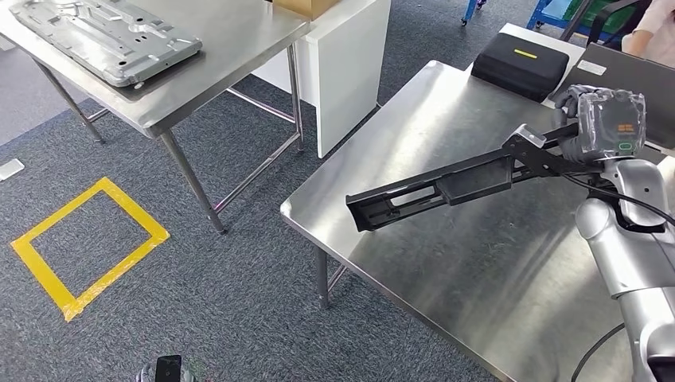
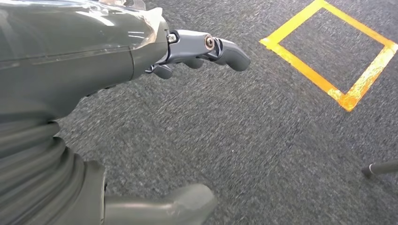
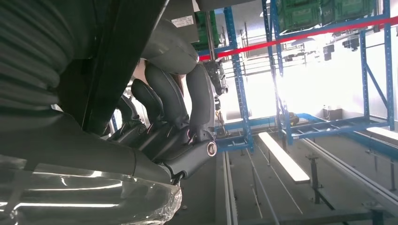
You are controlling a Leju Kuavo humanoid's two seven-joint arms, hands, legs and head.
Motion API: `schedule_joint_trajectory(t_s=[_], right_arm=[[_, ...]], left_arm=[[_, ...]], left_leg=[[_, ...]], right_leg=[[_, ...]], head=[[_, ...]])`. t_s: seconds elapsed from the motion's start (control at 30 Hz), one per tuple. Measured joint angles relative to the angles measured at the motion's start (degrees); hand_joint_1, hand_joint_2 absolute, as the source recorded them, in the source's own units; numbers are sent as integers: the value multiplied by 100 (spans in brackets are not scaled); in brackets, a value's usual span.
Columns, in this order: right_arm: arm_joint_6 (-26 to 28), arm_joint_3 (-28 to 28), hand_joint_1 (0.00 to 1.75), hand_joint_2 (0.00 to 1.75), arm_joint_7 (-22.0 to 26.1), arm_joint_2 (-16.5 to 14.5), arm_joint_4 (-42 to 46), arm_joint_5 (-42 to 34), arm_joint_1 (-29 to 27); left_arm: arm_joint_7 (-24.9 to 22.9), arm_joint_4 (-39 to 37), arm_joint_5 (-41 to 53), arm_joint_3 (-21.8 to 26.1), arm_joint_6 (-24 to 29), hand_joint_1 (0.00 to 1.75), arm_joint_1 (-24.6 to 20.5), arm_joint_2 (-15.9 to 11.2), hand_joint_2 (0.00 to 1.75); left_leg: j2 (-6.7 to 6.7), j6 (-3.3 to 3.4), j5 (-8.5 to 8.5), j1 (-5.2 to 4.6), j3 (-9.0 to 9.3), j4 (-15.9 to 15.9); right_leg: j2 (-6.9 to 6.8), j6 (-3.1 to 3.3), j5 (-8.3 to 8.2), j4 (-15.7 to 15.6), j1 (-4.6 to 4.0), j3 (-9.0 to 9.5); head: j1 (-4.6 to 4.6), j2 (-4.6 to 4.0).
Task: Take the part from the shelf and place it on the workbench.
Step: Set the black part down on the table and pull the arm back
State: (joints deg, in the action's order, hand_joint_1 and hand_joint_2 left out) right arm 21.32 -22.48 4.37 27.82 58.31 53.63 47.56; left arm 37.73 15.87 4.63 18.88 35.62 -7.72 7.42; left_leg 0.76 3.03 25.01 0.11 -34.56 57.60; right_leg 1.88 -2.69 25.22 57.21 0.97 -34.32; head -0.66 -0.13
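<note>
A long black frame-like part (image 1: pixel 446 188) hangs level above the steel workbench (image 1: pixel 446 263), its free end reaching toward the bench's left edge. My right hand (image 1: pixel 593 119) grips its right end over the bench's far right side. In the right wrist view the dark fingers (image 3: pixel 171 101) curl around the black part (image 3: pixel 122 56). My left hand (image 2: pixel 197 51) hangs over the grey carpet, fingers apart from the thumb (image 2: pixel 164 206), holding nothing.
A second steel table (image 1: pixel 215 56) at the upper left carries a grey metal plate (image 1: pixel 107 36). A black case (image 1: pixel 520 65) lies at the workbench's far edge. A yellow tape square (image 1: pixel 87 243) marks the carpet. A white cabinet (image 1: pixel 350 64) stands between the tables.
</note>
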Motion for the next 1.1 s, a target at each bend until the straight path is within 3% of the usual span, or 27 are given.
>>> schedule_joint_trajectory(t_s=[0.07,0.13,0.17,0.2,0.23,0.3,0.37,0.47,0.57,0.67,0.7,0.73,0.8,0.87,0.93,1.0,1.1], right_arm=[[-10,4,152,175,1,15,3,-4,12],[-34,4,152,175,1,18,0,-8,13],[-45,3,152,175,1,17,-3,-8,6],[-52,3,152,175,1,17,-5,-8,-2],[-55,3,152,175,2,17,-7,-9,-4],[-62,3,152,175,16,19,-8,-11,14],[-90,-12,152,175,46,15,-12,-18,60],[-128,-45,152,175,84,4,-32,-31,107],[-160,-91,152,175,121,-9,-67,-80,180],[-198,-157,152,175,185,-52,-122,-152,282],[-215,-184,152,175,197,-73,-150,-168,299],[-233,-213,152,175,206,-95,-185,-187,310],[-266,-257,152,175,225,-129,-255,-224,332],[-276,-291,152,175,257,-155,-317,-263,382],[-290,-327,152,175,296,-184,-389,-313,464],[-344,-364,152,175,338,-214,-471,-356,534],[-477,-436,152,175,400,-263,-608,-413,584]], left_arm=[[2,0,-3,-1,4,0,-7,7,175],[2,0,-9,-1,5,0,-8,7,175],[2,0,-13,-1,5,0,-7,10,175],[2,0,-19,-1,5,0,-7,14,175],[2,0,-26,-2,6,0,-7,17,175],[5,1,-35,-8,11,0,-8,20,175],[10,3,-22,-33,25,0,-5,21,175],[13,15,10,-79,31,0,7,21,175],[15,92,16,-141,54,0,30,17,175],[15,236,53,-226,115,0,99,25,175],[15,284,86,-252,126,0,131,27,175],[15,340,138,-270,131,0,165,28,175],[15,454,266,-288,134,0,223,28,175],[15,563,429,-274,134,0,252,29,175],[15,647,584,-242,134,0,262,44,175],[15,697,666,-216,134,0,268,70,175],[15,744,705,-192,134,0,272,84,175]], left_leg=[[-47,87,-55,8,31,-82],[-78,110,-64,-9,22,-90],[-97,110,-64,-15,18,-89],[-115,110,-64,-21,17,-86],[-133,108,-62,-23,17,-82],[-159,92,-52,-31,19,-63],[-179,51,-29,-68,5,-29],[-215,14,-18,-103,-8,-10],[-174,-65,127,-73,-86,169],[-90,-172,684,-17,-548,1212],[-85,-194,809,2,-716,1562],[-85,-207,808,20,-793,1700],[-85,-213,566,47,-680,1425],[-66,-199,221,67,-323,686],[-39,-187,35,71,-67,144],[-31,-191,5,50,-30,33],[-22,-152,-3,-18,-55,53]], right_leg=[[-66,19,233,438,-7,-215],[-104,49,562,1232,-3,-590],[-109,33,652,1526,-2,-729],[-114,-1,655,1619,-2,-768],[-128,-47,565,1462,0,-682],[-232,-120,259,642,15,-261],[-321,-96,52,22,-10,61],[-289,-17,1,-73,-40,99],[-248,71,-31,-84,41,114],[-204,158,-44,-90,68,115],[-187,162,-46,-89,68,113],[-168,161,-45,-89,69,114],[-135,159,-45,-87,76,120],[-113,154,-44,-84,79,124],[-97,134,-35,-65,35,103],[-89,115,-24,-44,-22,73],[-98,94,-31,-43,-16,53]], head=[[13,0],[22,0],[22,0],[22,0],[22,0],[26,0],[27,0],[22,0],[22,0],[17,0],[19,0],[17,0],[17,0],[17,0],[22,0],[30,0],[30,0]])
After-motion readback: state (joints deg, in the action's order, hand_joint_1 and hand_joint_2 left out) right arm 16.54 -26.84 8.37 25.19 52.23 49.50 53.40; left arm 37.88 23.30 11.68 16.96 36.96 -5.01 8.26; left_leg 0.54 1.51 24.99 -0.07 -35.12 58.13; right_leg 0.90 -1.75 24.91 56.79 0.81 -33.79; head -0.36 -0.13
